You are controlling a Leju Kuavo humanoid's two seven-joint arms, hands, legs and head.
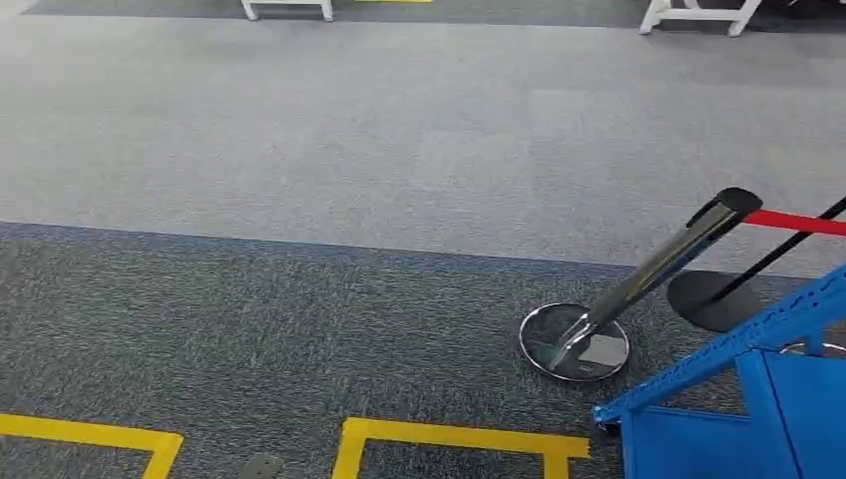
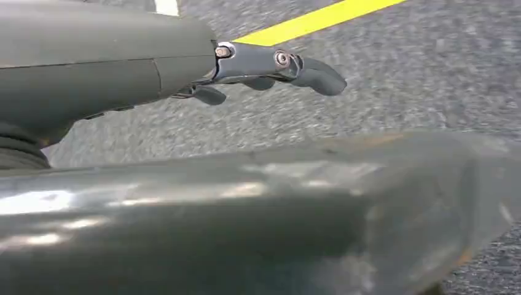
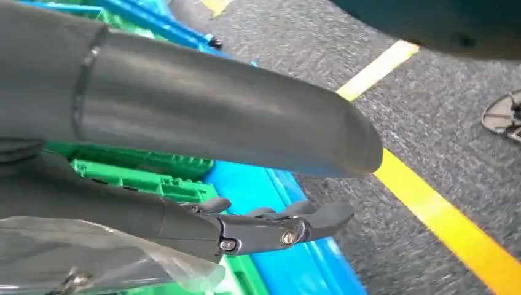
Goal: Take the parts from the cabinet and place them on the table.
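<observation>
right hand [image 3: 270, 224] fingers stretched out, a clear plastic bag [image 3: 92, 258] with a part lying under them at the palm, grip unclear | left hand [image 2: 270, 70] fingers apart, holding nothing | blue cabinet [image 1: 758, 399] beside yellow floor tape [image 1: 449, 437] | chrome post [image 1: 648, 274] beyond

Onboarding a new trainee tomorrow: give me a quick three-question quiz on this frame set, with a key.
1. True or false: the red belt meets the top of the leaning chrome post.
2. In the right wrist view, what colour are the crates beside the right hand? A red, B green, C white.
3. Fill in: the tape lines on the carpet are ____.

Key: 1 true; 2 B; 3 yellow.
</observation>
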